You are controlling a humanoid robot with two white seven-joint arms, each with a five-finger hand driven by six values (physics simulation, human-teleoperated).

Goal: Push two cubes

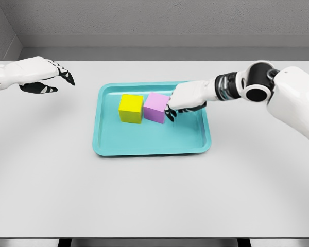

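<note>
A yellow cube and a pink cube sit side by side, touching, in a teal tray in the middle of the table. My right hand reaches into the tray from the right, its curled fingertips pressed against the pink cube's right face; it grasps nothing. My left hand hovers over the table at the far left, well away from the tray, fingers relaxed and spread, holding nothing.
The tray lies on a white table that fills most of the view. A grey wall runs behind the table's far edge.
</note>
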